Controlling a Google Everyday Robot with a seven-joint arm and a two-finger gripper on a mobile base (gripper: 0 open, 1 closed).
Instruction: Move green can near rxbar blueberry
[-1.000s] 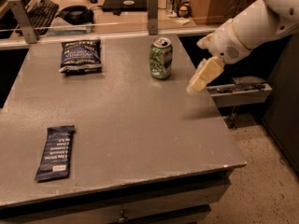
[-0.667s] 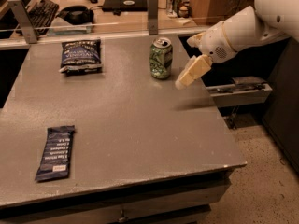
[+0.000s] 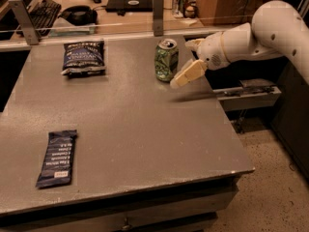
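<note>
one green can [image 3: 166, 60] stood upright at 1 o'clock, near the table's [image 3: 145, 129] far edge. the gripper [image 3: 185, 63] hovered just beside it at 3 o'clock, fingers spread. one rxbar blueberry [image 3: 57, 157] lay at 8 o'clock by the left edge, open tabletop between them. one chip bag [image 3: 83, 57] sat at 11 o'clock.

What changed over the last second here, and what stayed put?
The gripper moved in over the table toward the green can and is now close beside it; nothing is held yet. The green can, rxbar blueberry and chip bag stayed put.
</note>
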